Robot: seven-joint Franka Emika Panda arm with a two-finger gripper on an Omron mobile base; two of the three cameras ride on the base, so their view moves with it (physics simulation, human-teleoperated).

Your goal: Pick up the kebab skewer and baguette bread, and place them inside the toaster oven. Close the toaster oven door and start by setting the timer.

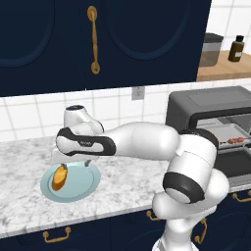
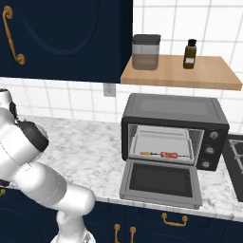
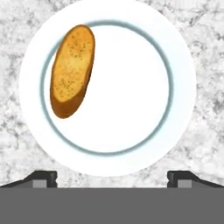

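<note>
The baguette bread [image 3: 72,70] lies on the left part of a light blue plate [image 3: 131,131] on the marble counter. My gripper [image 3: 112,178] hangs open straight above the plate, with nothing between its fingertips [image 3: 43,177]. From the left base view, the gripper [image 1: 72,163] hovers just over the plate [image 1: 81,188] and the baguette bread [image 1: 60,177]. The toaster oven [image 2: 173,107] stands to the right with its door [image 2: 161,182] dropped open. The kebab skewer [image 2: 161,154] rests on the rack inside, and it also shows in the oven [image 1: 211,105] as red chunks [image 1: 235,140].
Dark blue wall cabinets [image 1: 98,39] hang over the counter. A wooden shelf [image 2: 180,71] above the oven carries a jar [image 2: 145,52] and a brown bottle [image 2: 190,53]. A stovetop edge [image 2: 236,156] lies right of the oven. The open door reaches almost to the counter front.
</note>
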